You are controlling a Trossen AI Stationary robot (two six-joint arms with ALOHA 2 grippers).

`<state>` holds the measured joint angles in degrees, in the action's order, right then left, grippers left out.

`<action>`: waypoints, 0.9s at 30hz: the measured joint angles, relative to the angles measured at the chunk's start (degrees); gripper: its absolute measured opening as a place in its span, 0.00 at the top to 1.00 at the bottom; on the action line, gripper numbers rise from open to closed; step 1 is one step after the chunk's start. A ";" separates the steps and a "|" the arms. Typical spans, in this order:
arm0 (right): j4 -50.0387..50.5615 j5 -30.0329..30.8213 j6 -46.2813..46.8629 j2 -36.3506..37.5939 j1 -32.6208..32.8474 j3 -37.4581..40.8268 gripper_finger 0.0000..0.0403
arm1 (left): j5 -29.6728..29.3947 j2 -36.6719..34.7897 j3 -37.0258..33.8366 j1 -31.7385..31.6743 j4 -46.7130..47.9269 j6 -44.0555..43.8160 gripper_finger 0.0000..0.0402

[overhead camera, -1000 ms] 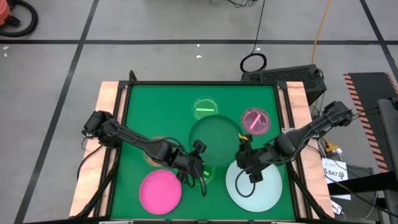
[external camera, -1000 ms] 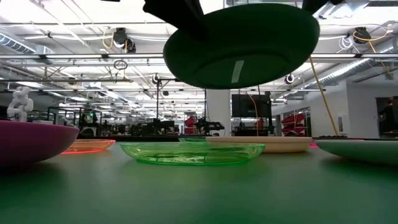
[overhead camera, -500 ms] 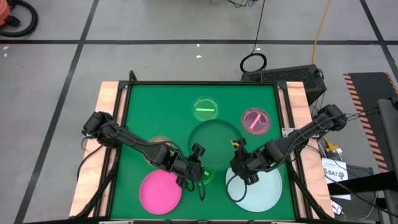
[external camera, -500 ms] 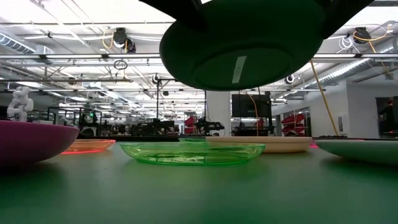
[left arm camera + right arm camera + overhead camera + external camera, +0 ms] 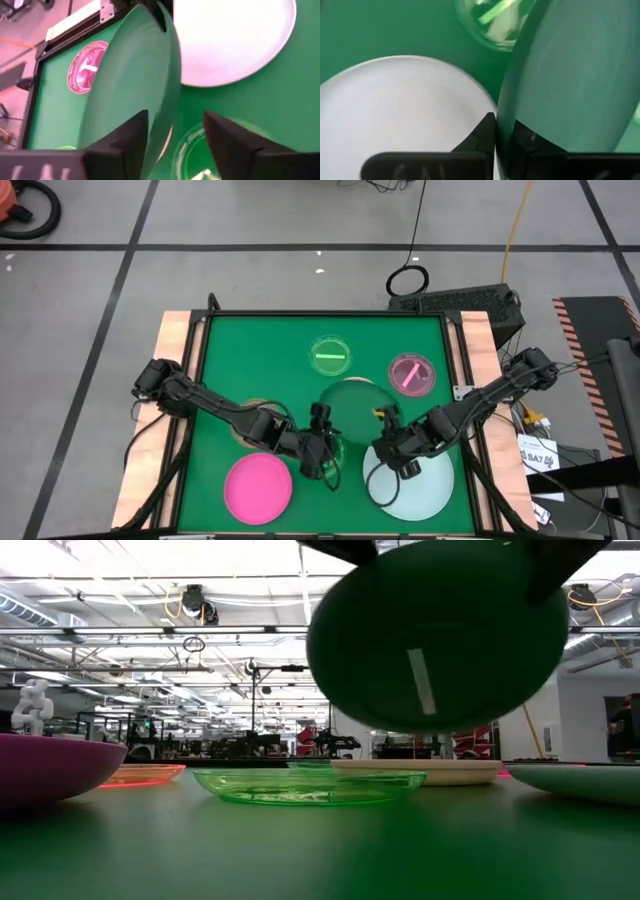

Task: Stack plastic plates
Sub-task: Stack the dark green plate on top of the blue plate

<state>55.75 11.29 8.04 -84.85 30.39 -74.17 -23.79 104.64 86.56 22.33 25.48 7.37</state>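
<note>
The dark green plate [image 5: 352,412] hangs steeply tilted above the table's middle, between my two grippers. The low view shows its underside [image 5: 440,640]. My right gripper [image 5: 383,423] is shut on its rim. My left gripper [image 5: 322,430] is open, and the plate's rim [image 5: 162,115] stands between its fingers [image 5: 225,140]. The pale blue plate [image 5: 420,485] lies flat at the near right. The pink plate [image 5: 258,486] lies at the near left. A small translucent green plate [image 5: 310,785] lies under the grippers. My right gripper pinches the dark green plate's rim [image 5: 506,125] between its two fingers, on the plate's right near side. The fingers come from the table's right, slanting down. The plate is lifted clear of the table and steeply tilted. My left gripper: the rim runs close by one finger; I cannot tell whether it touches.
A small translucent green plate [image 5: 331,355] and a small pink one [image 5: 411,373] lie toward the far edge. A cream-white plate [image 5: 420,770] lies under the dark green one. An orange plate [image 5: 140,775] lies beneath the left arm. Wooden rails [image 5: 172,350] border the green mat.
The dark green plate has tipped from nearly level to steeply tilted, its underside now turned toward the table's near edge. It has shifted a little toward the table's right. My left arm has gone slightly toward the table's right.
</note>
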 joint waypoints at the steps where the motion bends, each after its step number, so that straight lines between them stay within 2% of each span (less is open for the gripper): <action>1: 0.42 -0.88 1.07 0.08 0.55 0.00 0.97 | -0.06 -0.06 0.00 0.04 -0.65 -1.58 0.46; 6: 2.69 -1.05 6.65 0.06 3.88 -0.08 0.98 | -0.35 -0.44 0.01 1.24 -2.33 -5.16 0.41; 20: 7.91 0.54 27.52 0.06 17.66 -6.86 0.98 | -2.46 -0.44 0.00 4.07 1.70 -11.66 0.45; 27: 9.58 0.80 38.58 -0.25 24.04 -7.06 0.98 | -3.78 -0.44 0.00 4.07 2.99 -15.05 0.46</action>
<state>65.32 12.09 46.62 -85.10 54.43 -81.23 -27.57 104.20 86.56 26.39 28.47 -7.68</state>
